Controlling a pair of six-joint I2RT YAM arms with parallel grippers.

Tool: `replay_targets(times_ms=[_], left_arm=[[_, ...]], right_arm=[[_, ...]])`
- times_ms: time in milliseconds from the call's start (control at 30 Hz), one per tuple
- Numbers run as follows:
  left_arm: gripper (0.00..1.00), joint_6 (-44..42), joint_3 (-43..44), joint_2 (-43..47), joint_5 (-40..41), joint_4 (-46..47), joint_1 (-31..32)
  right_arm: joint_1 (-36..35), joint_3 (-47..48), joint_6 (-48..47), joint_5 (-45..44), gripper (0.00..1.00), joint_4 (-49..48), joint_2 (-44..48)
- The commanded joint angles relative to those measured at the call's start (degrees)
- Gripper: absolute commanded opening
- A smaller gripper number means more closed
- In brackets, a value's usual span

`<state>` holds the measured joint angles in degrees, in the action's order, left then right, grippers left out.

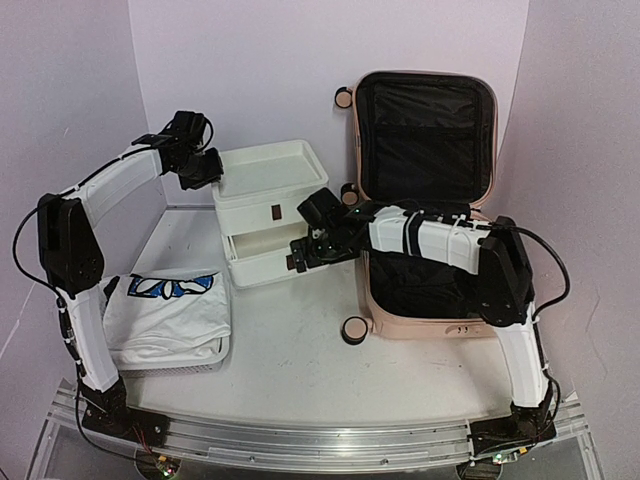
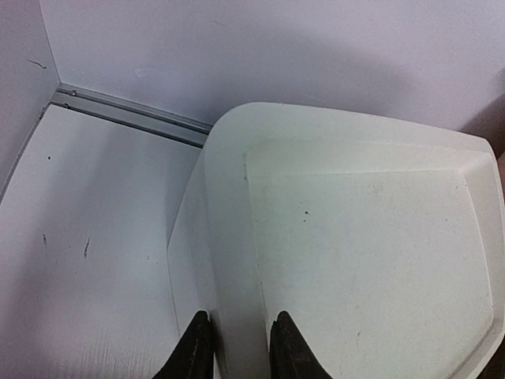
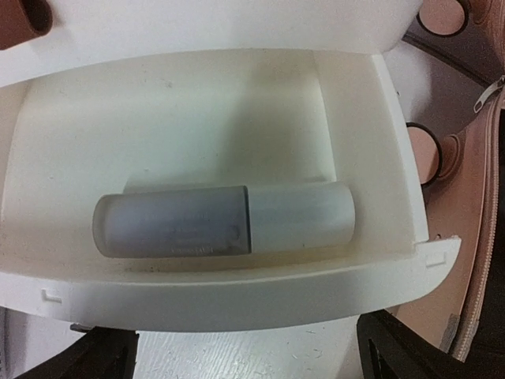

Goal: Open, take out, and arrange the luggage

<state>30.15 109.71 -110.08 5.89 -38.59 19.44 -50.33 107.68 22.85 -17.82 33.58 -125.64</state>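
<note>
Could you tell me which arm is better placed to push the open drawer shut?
Probably the right: the right gripper, open, faces the drawer front, while the left gripper straddles the unit at its top rim, farther back.

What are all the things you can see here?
suitcase: one, pale pink with black lining, on the right, lid standing open
wheels: three showing, black and cream, on the suitcase's left side
drawer unit: one, white, middle back, lower drawer pulled out
tube: one, grey and white, lying in the open drawer
shirt: one, white with blue print, folded, front left
table: one, white, under everything
left gripper: one, black, fingers either side of the drawer unit's top rim
right gripper: one, black, wide open in front of the open drawer
</note>
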Motion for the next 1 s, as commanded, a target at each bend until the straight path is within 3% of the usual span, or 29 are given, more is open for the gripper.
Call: replay_targets(times_ms=[0,400,633,800,967], left_arm=[[0.15,2.2,-0.6,2.7,-16.3,-3.2,2.9],[0.15,4.9,-1.2,0.9,-26.6,-1.5,4.5],[0.26,2.5,-3.1,1.9,-28.4,-0.4,4.5],[0.35,0.8,-3.7,2.8,-29.0,0.3,4.5],[0.54,-2.3,-3.9,4.6,-29.7,0.7,4.4]], right_arm=[[2.0,8.1,-1.7,-6.8,0.98,-5.4,-2.9],[5.4,20.8,-6.3,-4.7,0.98,-9.0,-13.4],[6.9,20.6,-10.6,-6.8,0.98,-10.6,-14.3],[9.0,18.4,-8.1,-3.4,0.98,-10.6,-13.0],[9.0,17.5,-4.9,1.9,0.98,-11.1,-11.6]])
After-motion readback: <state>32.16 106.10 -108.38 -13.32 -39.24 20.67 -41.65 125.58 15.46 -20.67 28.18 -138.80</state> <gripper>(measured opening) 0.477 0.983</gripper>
